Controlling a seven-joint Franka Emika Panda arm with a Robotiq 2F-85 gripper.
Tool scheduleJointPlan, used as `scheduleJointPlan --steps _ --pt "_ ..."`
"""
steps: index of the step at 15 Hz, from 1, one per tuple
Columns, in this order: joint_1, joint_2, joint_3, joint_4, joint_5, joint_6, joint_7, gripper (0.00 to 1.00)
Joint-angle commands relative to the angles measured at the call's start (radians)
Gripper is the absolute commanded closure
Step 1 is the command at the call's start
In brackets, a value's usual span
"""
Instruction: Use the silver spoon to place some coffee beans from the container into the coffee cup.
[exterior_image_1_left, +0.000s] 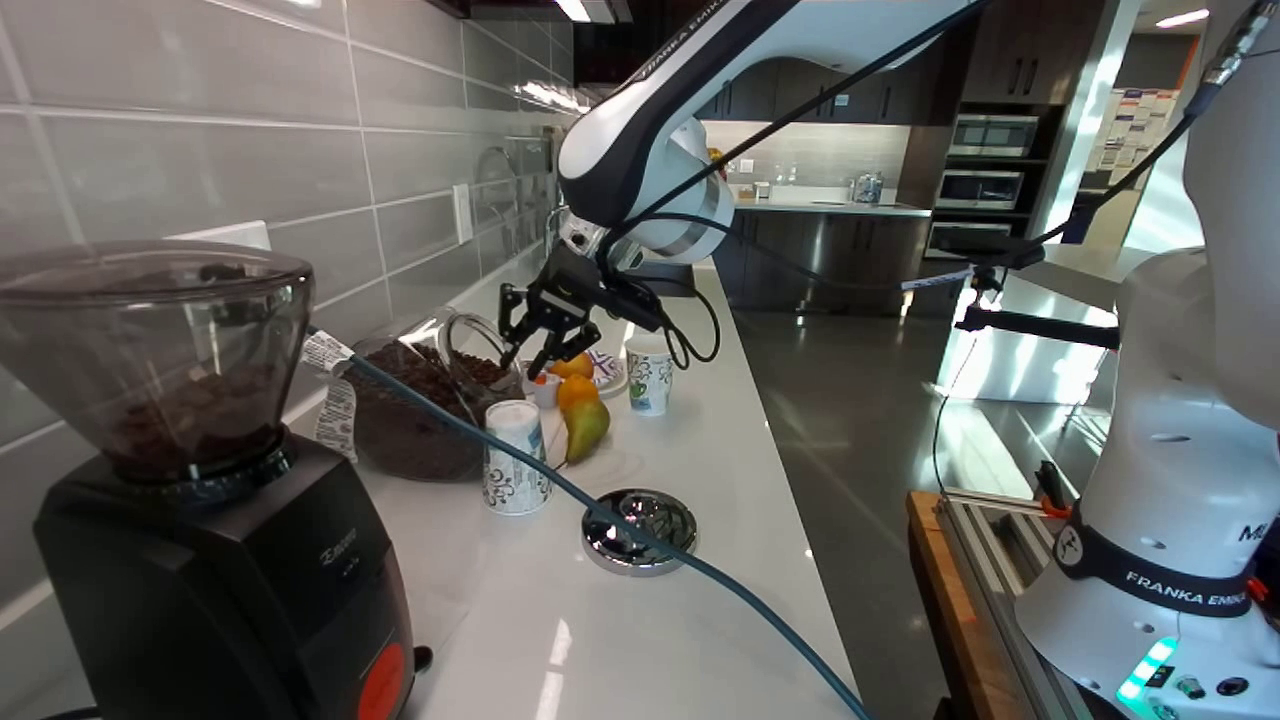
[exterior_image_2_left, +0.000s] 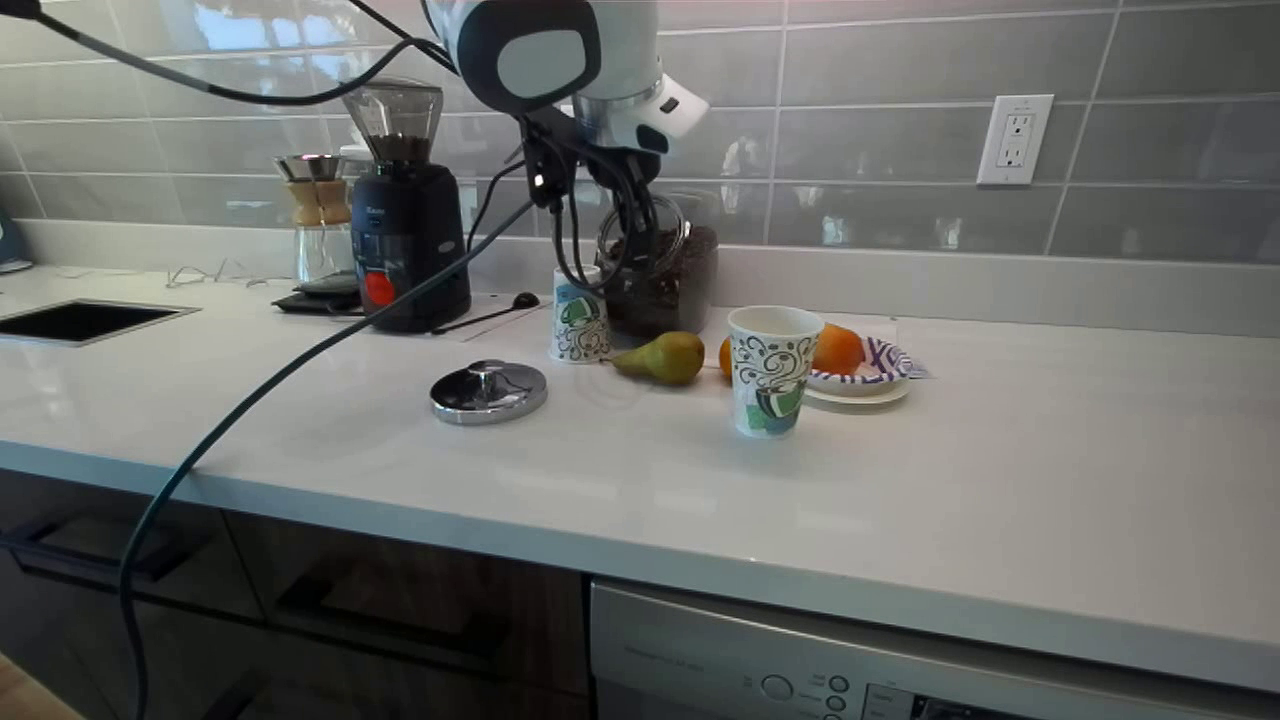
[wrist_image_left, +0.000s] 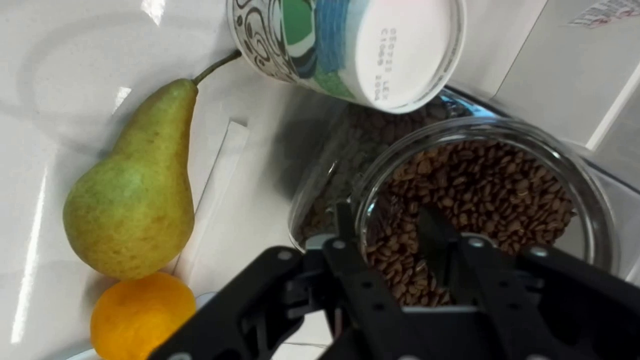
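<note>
The jaws stand parted with nothing between them, and the upright paper cup (exterior_image_2_left: 772, 375) looks light and crushable, best held gently mid-wall, the beans (wrist_image_left: 485, 195) probably hard and slippery.

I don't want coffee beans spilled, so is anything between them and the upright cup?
Yes. In an exterior view, the pear and the orange beside it lie between the coffee beans and the upright cup. The container's rim also surrounds the beans. Lifting high would probably clear everything.
</note>
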Motion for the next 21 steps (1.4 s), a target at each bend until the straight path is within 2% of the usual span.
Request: scheduleJointPlan --steps 1,4,5,9,14,21 --pt "-0.008 0.024 0.008 0.019 0.022 0.018 -0.024 0.62" --pt "-0.011 0.039 0.01 0.033 0.026 0.034 -0.028 0.66" --pt "-0.01 0.045 0.009 0.039 0.022 0.039 -0.026 0.71" --pt "-0.009 0.061 0.012 0.06 0.019 0.048 -0.028 0.73" --pt "-0.012 0.066 0.024 0.076 0.031 0.046 -0.05 0.67" --pt "-0.015 0.099 0.042 0.112 0.034 0.048 -0.058 0.69"
